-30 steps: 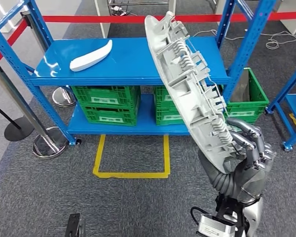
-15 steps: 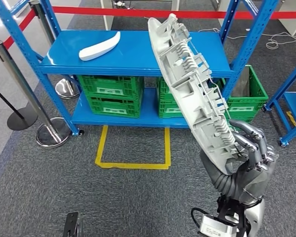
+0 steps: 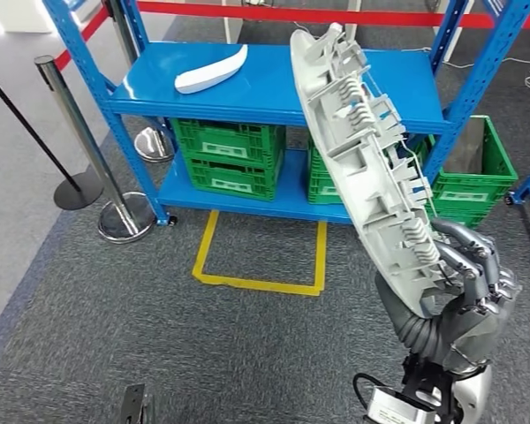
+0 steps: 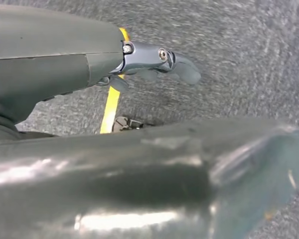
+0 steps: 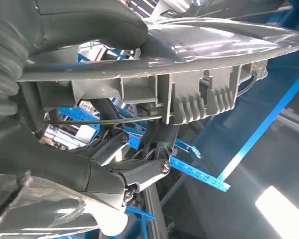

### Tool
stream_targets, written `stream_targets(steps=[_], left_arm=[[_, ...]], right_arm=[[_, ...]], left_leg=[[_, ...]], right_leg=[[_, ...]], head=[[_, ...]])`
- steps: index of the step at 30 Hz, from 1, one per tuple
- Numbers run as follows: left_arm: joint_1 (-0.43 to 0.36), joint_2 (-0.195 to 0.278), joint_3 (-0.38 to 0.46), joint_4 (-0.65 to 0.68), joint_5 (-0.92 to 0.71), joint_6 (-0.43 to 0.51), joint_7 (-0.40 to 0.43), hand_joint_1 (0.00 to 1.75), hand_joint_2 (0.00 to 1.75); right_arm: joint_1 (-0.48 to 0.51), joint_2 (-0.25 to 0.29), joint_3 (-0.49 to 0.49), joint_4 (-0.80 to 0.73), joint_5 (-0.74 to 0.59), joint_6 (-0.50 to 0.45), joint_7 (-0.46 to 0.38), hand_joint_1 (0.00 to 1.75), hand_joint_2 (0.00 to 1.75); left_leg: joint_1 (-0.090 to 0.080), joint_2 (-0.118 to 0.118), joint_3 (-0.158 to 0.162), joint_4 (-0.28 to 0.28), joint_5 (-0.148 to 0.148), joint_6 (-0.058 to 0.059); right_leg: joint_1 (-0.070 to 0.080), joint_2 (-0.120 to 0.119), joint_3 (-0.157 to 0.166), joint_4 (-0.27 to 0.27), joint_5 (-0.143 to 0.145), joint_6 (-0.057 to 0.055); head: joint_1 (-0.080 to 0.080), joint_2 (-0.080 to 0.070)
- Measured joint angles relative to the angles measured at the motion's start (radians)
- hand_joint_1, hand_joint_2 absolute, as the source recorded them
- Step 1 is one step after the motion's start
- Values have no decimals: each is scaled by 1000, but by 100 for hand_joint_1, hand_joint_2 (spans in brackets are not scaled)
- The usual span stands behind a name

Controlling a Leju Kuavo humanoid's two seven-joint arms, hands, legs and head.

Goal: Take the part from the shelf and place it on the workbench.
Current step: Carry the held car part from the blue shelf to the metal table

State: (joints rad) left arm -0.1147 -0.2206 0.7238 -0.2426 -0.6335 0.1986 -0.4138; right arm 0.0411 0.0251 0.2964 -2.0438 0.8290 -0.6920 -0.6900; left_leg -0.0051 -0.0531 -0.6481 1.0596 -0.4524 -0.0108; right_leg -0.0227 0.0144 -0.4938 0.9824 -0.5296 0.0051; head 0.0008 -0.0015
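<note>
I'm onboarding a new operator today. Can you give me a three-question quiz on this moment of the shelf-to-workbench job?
1. True or false: the right hand holds the long grey part.
2. What lies on the top shelf? A) a white curved part B) a green crate C) a cone
3. Fill in: the green crates sit on the ___ shelf.

Key: 1 true; 2 A; 3 lower.

The long grey ribbed plastic part (image 3: 369, 168) rises tilted from the right hand (image 3: 465, 283) before the blue metal shelf (image 3: 276, 88), whose top carries a white curved plastic piece (image 3: 211, 70) above green plastic crates (image 3: 230, 157).
</note>
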Motion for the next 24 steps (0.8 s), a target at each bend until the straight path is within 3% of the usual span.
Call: stream_targets(steps=[1,3,4,5,7,9,11,12,13,15,17,19,20,21,23,24], left_arm=[[-1,-2,2,0,1,0,0,0,0],[-1,-4,3,0,2,0,0,0,0],[-1,-5,4,0,2,0,0,0,0],[-1,-6,4,0,2,0,0,0,0],[-1,-6,5,0,2,0,0,0,0],[-2,-6,6,0,0,-2,-1,0,0],[-5,-7,5,0,-9,-6,-1,0,0],[-8,-8,4,0,-17,-8,1,0,0],[-10,-9,2,0,-24,-9,5,0,0],[-21,-13,-3,0,-35,-9,16,0,0],[-34,-18,-7,0,-40,-14,23,0,0],[-41,-23,-13,0,-48,-21,28,0,0],[-43,-26,-19,0,-54,-24,31,0,0],[-45,-29,-26,0,-61,-27,34,0,0],[-51,-35,-42,0,-74,-31,44,0,0],[-55,-36,-50,0,-84,-31,52,0,0]], right_arm=[[2,0,-2,-3,0,0,0,175,175],[5,0,-4,-8,0,0,0,175,175],[7,0,-5,-9,0,0,0,175,175],[9,0,-6,-9,0,0,0,175,175],[12,0,-6,-11,0,0,0,175,175],[12,0,-7,-16,2,0,0,175,175],[14,0,-8,-24,11,0,1,175,175],[17,0,-9,-28,19,0,3,175,175],[21,0,-11,-32,27,0,6,175,175],[33,-1,-18,-44,44,0,11,175,175],[52,-1,-27,-59,57,0,8,175,175],[73,-1,-39,-75,68,0,3,175,175],[86,-1,-46,-86,73,0,1,175,175],[101,-1,-52,-101,78,0,1,175,175],[129,0,-67,-135,89,0,0,175,175],[143,2,-73,-153,97,0,0,175,175]], left_leg=[[2,22,-23,57,-36,-6],[6,41,-71,190,-96,-14],[8,44,-81,229,-106,-16],[9,46,-74,230,-95,-16],[7,62,-10,119,-34,-8],[-4,101,57,-4,3,6],[-14,117,75,-49,0,19],[-15,107,71,-54,0,25],[-13,95,70,-60,1,31],[-7,72,71,-70,7,44],[-5,48,69,-73,11,51],[-6,22,68,-71,11,54],[-7,8,68,-69,11,54],[-7,-8,68,-67,10,54],[-7,-38,67,-59,7,49],[-7,-52,62,-52,5,46]], right_leg=[[1,-11,-1,0,1,-4],[3,-36,-4,1,2,-7],[4,-49,-5,1,2,-7],[4,-62,-5,1,2,-7],[6,-85,-3,1,0,-6],[11,-106,-1,1,-3,-1],[15,-126,-2,1,-5,7],[16,-138,-1,1,-6,12],[15,-136,-3,3,-12,18],[11,-90,-24,45,-44,27],[8,-30,-88,165,-101,30],[9,-15,-158,290,-135,33],[9,-13,-173,305,-122,33],[9,-11,-168,276,-88,34],[4,19,-118,146,-4,33],[0,40,-92,87,17,31]], head=[[-3,0],[-5,0],[-5,0],[-5,0],[-5,0],[-4,0],[-4,0],[-4,0],[-4,0],[0,0],[4,0],[4,0],[4,0],[4,0],[5,0],[4,0]])
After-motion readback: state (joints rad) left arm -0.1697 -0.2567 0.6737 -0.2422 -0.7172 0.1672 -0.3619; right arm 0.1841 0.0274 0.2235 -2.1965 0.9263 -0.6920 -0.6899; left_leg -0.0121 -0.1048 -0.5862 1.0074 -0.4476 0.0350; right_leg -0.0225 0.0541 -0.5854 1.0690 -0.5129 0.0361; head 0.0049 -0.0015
